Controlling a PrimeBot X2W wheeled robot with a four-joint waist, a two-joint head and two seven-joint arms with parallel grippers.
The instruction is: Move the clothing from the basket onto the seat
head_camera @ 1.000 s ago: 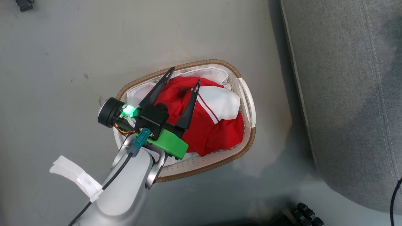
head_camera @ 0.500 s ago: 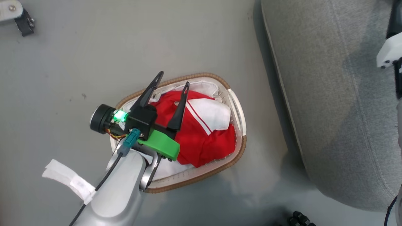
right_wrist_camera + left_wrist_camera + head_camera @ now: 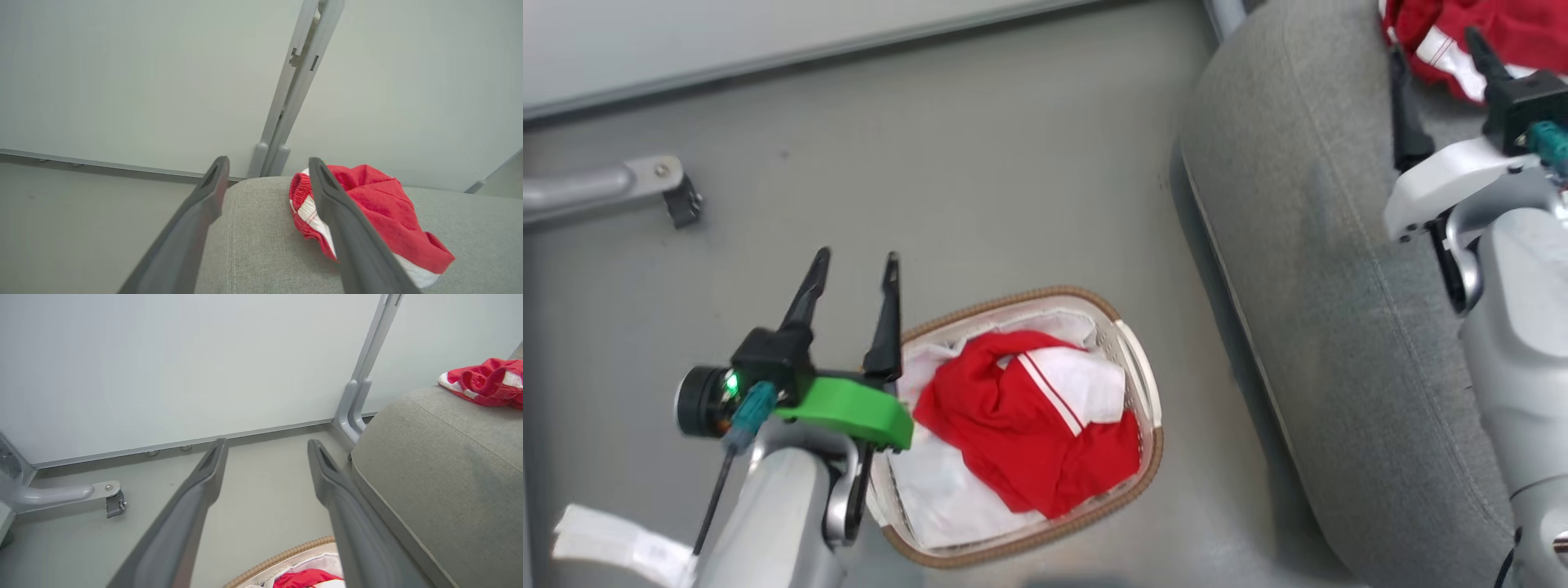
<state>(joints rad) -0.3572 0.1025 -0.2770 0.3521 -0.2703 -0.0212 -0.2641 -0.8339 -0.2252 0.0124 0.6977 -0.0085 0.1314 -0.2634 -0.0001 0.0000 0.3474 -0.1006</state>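
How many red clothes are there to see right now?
2: one red bundle in the basket, one red piece on the grey seat. The bundle may hide more.

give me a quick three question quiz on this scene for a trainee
1. True or false: a red garment lies on the seat.
2. The left gripper is: A) shut on fabric, B) open and empty, C) shut on a handle.
3. In the basket, what lies under the red clothing?
Key: 1 true; 2 B; 3 the white liner.
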